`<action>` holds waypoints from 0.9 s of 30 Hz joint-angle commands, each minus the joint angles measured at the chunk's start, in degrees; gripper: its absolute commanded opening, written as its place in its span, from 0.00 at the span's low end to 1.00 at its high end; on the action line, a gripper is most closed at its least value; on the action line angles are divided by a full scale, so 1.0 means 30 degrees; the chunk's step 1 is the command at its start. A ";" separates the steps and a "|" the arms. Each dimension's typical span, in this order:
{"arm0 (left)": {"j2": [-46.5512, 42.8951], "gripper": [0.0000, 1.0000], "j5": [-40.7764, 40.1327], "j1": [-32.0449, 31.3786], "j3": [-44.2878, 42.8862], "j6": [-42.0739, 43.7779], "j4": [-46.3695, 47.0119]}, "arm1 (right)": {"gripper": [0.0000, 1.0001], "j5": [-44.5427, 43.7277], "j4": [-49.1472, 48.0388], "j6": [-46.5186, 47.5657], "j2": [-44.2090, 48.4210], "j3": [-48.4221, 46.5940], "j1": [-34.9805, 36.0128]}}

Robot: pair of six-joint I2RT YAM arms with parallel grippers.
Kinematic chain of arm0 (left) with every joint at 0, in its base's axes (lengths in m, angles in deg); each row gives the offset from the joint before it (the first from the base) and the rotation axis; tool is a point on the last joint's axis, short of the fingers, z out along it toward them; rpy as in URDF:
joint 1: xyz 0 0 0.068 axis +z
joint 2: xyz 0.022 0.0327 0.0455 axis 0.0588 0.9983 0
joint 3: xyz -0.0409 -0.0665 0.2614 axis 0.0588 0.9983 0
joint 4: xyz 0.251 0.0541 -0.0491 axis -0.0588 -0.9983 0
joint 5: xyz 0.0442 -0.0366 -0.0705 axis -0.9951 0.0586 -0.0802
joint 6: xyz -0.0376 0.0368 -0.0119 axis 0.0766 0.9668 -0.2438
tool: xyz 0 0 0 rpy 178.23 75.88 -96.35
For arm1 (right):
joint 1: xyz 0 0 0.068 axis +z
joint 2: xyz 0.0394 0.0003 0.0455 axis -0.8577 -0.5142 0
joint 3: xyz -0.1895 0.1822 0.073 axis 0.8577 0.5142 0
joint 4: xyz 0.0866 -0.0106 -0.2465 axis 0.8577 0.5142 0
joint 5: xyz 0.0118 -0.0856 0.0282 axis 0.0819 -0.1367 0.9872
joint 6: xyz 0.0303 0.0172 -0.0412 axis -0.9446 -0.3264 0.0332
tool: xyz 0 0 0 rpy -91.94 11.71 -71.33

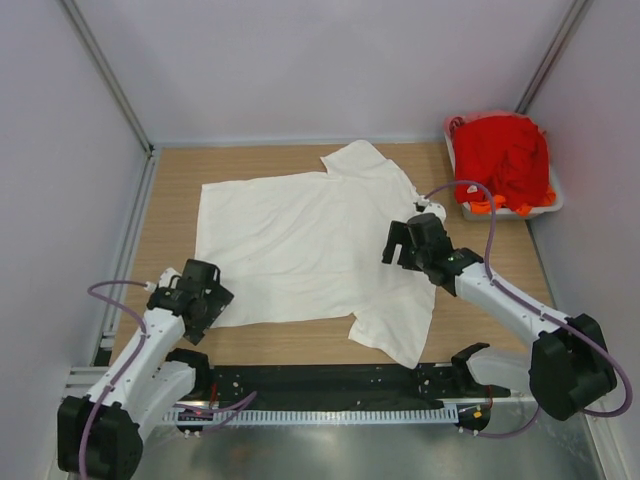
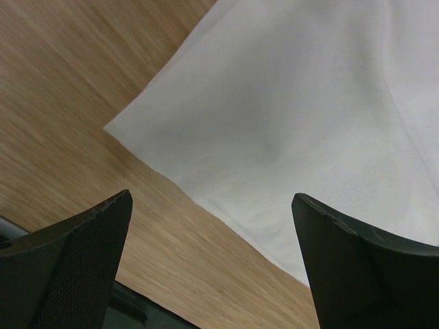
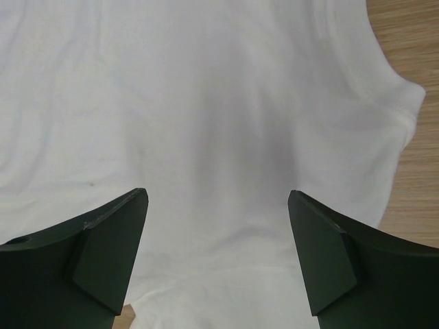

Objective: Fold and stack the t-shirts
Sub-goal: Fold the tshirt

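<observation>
white t-shirt [image 1: 300, 240] lies flat in the middle of the table [image 1: 170, 190], bottom hem twd the left edge, neck twd the right edge. red + orange shirts [image 1: 505, 155] sit bunched in the tub [image 1: 555, 200] at the far right corner. left claw [image 2: 211, 195] hangs wide open w/ nothing in it, right by the shirt's near-left corner; wood and cloth both show between its fingers. right claw [image 3: 218, 195] is wide open too, holding nothing, just over the cloth on the shirt's right side. looks like the 1st fold is not begun yet. to do it well: each claw shd go low and pinch the cloth right at its edge, not a big bunch. both shd lift + move together so the fold comes out smooth, edges lined up.
</observation>
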 commanded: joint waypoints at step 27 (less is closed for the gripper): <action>0.0293 0.34 -0.0855 0.4265 0.2693 0.0945 0.4411 | 0.90 0.4771 -0.2691 -0.0385 -0.0833 0.1368 -0.1341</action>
